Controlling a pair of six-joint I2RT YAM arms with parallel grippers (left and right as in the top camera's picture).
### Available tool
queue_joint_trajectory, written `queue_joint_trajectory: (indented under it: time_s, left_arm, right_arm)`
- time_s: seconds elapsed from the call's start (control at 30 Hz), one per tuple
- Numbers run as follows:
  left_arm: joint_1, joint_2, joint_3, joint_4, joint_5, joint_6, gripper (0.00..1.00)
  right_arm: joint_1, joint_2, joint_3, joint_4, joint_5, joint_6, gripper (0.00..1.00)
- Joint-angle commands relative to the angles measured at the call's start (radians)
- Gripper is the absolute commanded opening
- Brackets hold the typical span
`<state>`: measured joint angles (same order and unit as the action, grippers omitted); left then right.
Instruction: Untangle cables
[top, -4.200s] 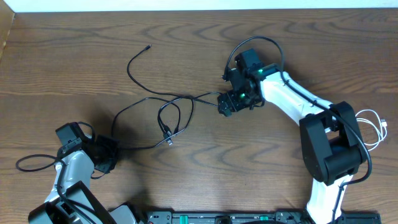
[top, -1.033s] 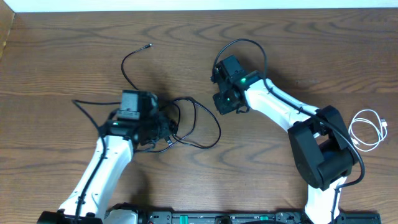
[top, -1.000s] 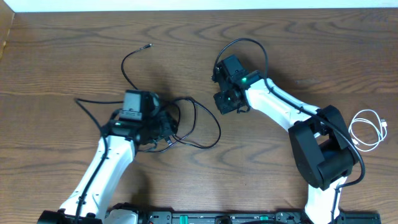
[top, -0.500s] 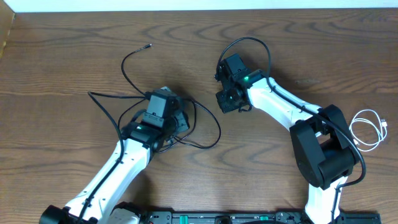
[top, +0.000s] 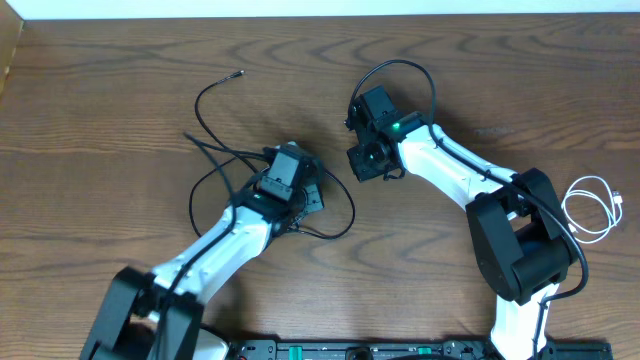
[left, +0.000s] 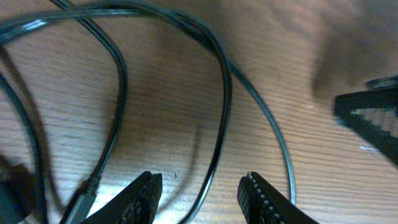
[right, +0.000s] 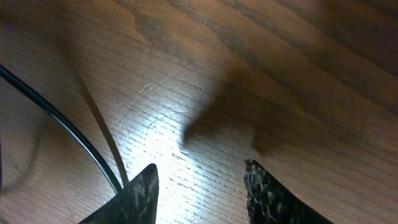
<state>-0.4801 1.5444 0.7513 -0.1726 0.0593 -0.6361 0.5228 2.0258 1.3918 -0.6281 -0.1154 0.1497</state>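
Observation:
The black cables (top: 197, 103) lie in a loose tangle on the wooden table left of centre, one small plug end (top: 239, 73) pointing to the far side. My left gripper (top: 308, 196) hovers over the tangle's right loops. In the left wrist view it (left: 200, 190) is open, with one black strand (left: 219, 143) running between its fingers, unclamped, and a plug (left: 78, 202) beside the left finger. My right gripper (top: 362, 166) stands just right of the tangle, open (right: 199, 190) over bare wood, a black strand (right: 59, 121) passing its left finger. The white cable (top: 588, 208) lies coiled at the far right.
The right arm's own thick black wire (top: 400, 66) arches above its wrist. The table's far edge (top: 320, 14) runs along the top, and the arm bases stand at the near edge (top: 350, 350). A dark blurred shape (left: 373, 118) shows at the right of the left wrist view.
My left arm has swung right across the table onto the tangle's right side, and the black loops on the left have stayed roughly where they were. The right arm has barely moved.

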Motion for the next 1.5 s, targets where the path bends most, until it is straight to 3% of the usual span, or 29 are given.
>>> queue_joint_trajectory:
  time_s: [0.0, 0.47, 0.57, 0.77, 0.87, 0.93, 1.1, 1.47]
  left_arm:
    - [-0.004, 0.051, 0.005, 0.016, -0.023, -0.013, 0.46]
    - [-0.004, 0.121, 0.005, 0.032, -0.015, -0.013, 0.46]
    - [-0.004, 0.121, 0.005, 0.026, -0.015, -0.013, 0.39]
    - [-0.004, 0.121, 0.006, 0.026, -0.015, 0.031, 0.13]
    - [-0.004, 0.114, 0.006, 0.020, -0.015, 0.090, 0.08]
    - [-0.002, 0.087, 0.006, 0.002, -0.015, 0.130, 0.08]
    - [0.019, -0.024, 0.006, -0.066, -0.015, 0.153, 0.07]
    - [0.072, -0.249, 0.006, -0.227, -0.015, 0.154, 0.07]
  right_arm:
    - [-0.004, -0.011, -0.005, 0.000, 0.004, 0.011, 0.42]
    - [0.021, -0.011, -0.005, 0.010, 0.003, 0.011, 0.43]
    - [0.033, -0.011, -0.005, 0.011, 0.003, 0.011, 0.45]
    - [0.046, -0.011, -0.005, 0.015, 0.004, 0.011, 0.45]
    - [0.048, -0.011, -0.005, 0.016, 0.003, 0.011, 0.47]
    - [0.048, -0.011, -0.005, 0.015, -0.005, 0.010, 0.53]
    - [0.048, -0.011, -0.005, 0.016, -0.118, -0.071, 0.69]
    - [0.047, -0.011, -0.005, 0.025, -0.537, -0.324, 0.71]
